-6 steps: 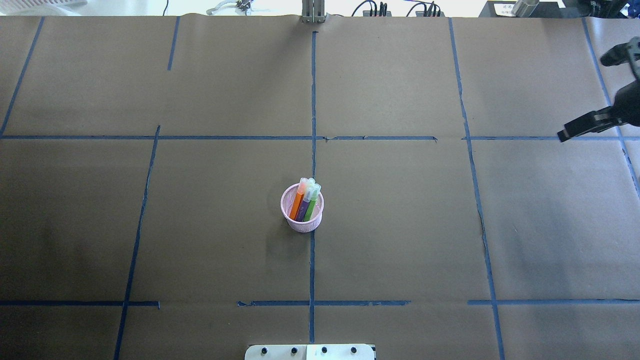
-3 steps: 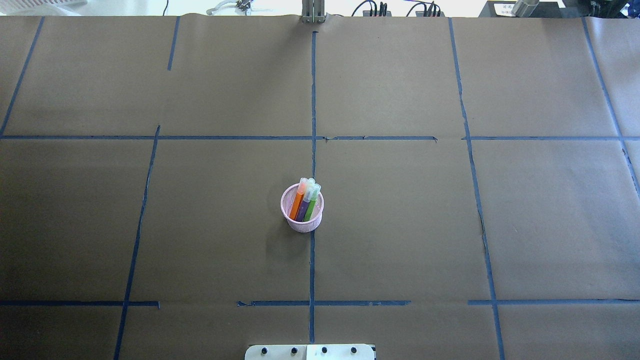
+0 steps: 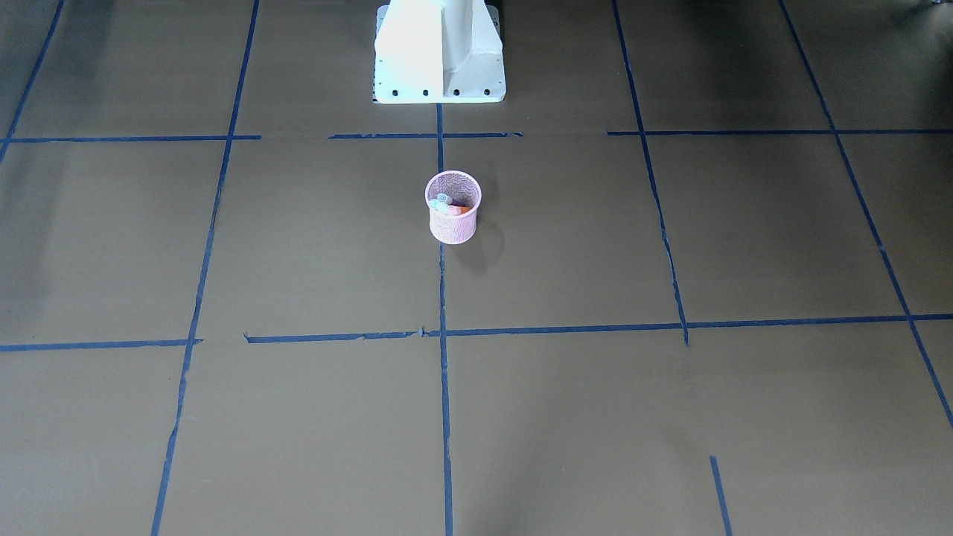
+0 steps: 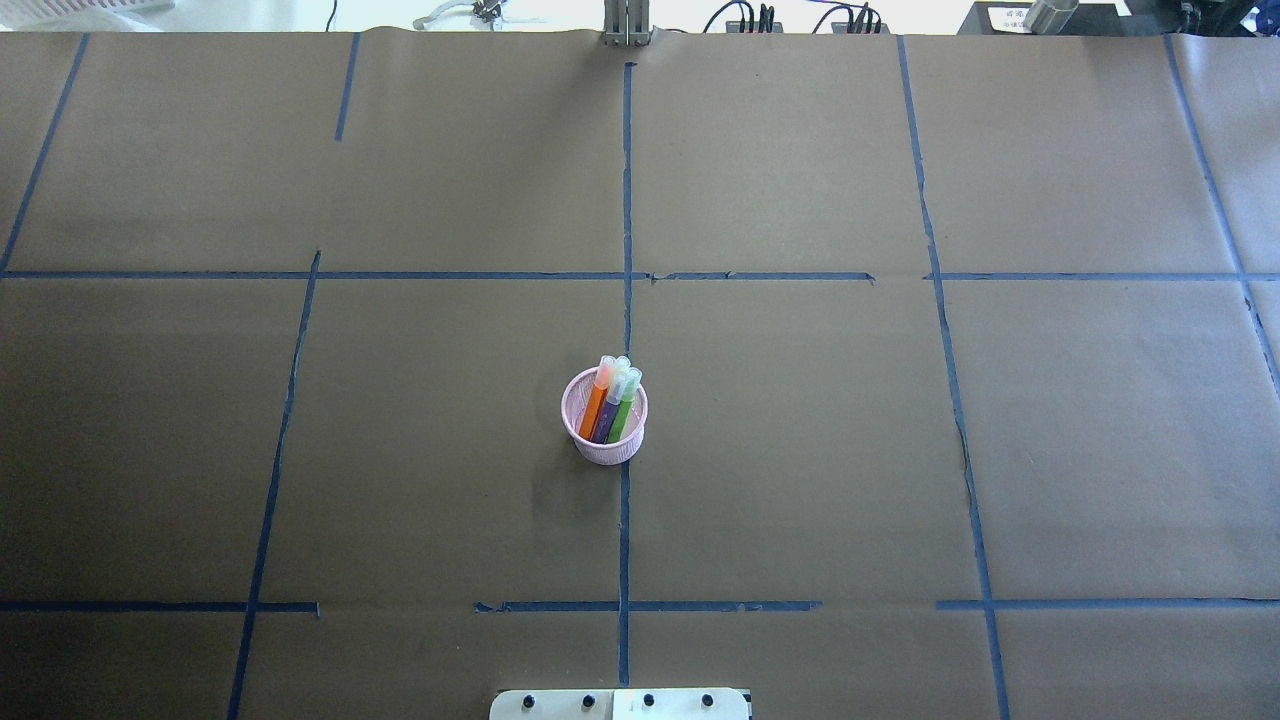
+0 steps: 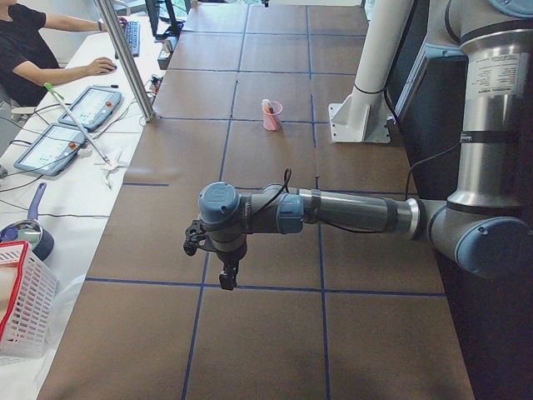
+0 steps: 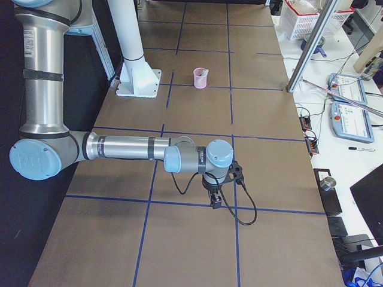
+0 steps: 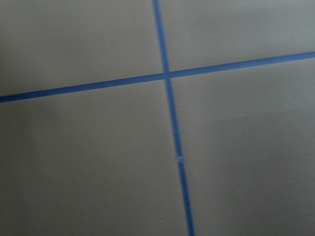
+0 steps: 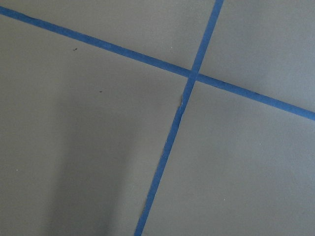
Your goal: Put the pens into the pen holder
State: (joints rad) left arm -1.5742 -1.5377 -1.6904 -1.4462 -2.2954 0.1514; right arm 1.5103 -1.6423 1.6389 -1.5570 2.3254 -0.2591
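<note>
The pink mesh pen holder (image 4: 608,452) stands upright at the table's middle, also in the front view (image 3: 453,227). The orange pen (image 4: 594,405), the purple pen (image 4: 606,417) and the green pen (image 4: 622,412) stand inside it, pale ends up, leaning to the far side. My left gripper (image 5: 225,279) shows only in the left side view, far from the holder; I cannot tell whether it is open or shut. My right gripper (image 6: 214,200) shows only in the right side view, also far off; I cannot tell its state. Both wrist views show only brown paper and blue tape.
Brown paper with blue tape lines (image 4: 626,200) covers the table. The robot's white base (image 3: 439,52) stands at the near edge. A person (image 5: 33,50) sits at a side desk with tablets (image 5: 50,146). A white basket (image 5: 21,304) stands at the left end.
One second ago my right gripper showed at the overhead view's right edge; it has since left that view. The holder and pens have not moved.
</note>
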